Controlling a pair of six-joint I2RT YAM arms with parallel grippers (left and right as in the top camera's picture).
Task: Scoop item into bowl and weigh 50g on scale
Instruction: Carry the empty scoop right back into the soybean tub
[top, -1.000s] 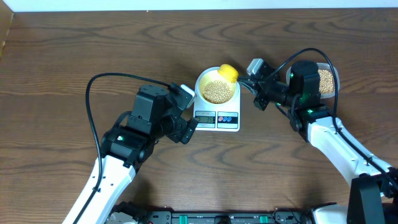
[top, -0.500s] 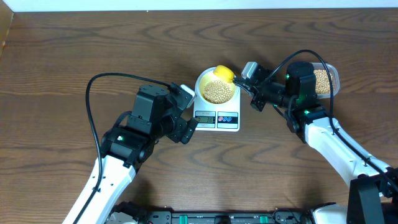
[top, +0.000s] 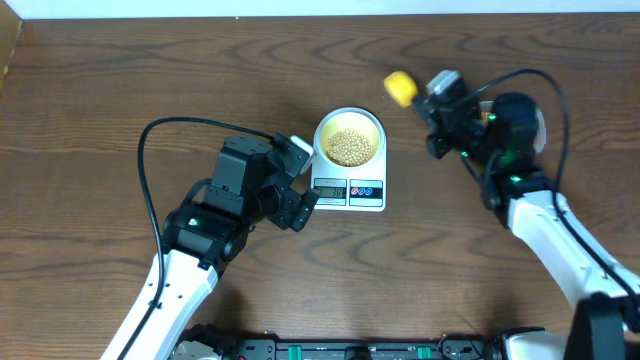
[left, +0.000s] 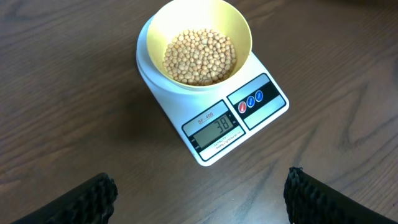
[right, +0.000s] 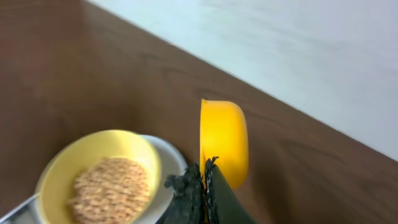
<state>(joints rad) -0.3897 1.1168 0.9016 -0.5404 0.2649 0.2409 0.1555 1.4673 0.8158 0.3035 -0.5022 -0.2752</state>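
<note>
The pale-yellow bowl (top: 348, 140) sits on the white scale (top: 349, 193) and holds a layer of tan beans (top: 348, 149). In the left wrist view the bowl (left: 194, 28) is on the scale (left: 214, 134), whose display (left: 214, 126) reads 38. My left gripper (top: 303, 203) is open and empty, just left of the scale's front edge; its fingers (left: 200, 199) frame bare table. My right gripper (top: 432, 103) is shut on the handle of the yellow scoop (top: 400, 88), held in the air to the right of and behind the bowl. The scoop (right: 224, 140) is tipped on its side above the gripper (right: 204, 180).
The wooden table (top: 120, 90) runs to a white edge at the back (top: 320, 8). The clear container of beans is mostly hidden behind my right arm (top: 515, 120). A black cable (top: 150, 170) loops beside the left arm.
My right gripper has carried the scoop from over the bowl's far rim back and to the right, clear of the bowl. The left arm has not moved.
</note>
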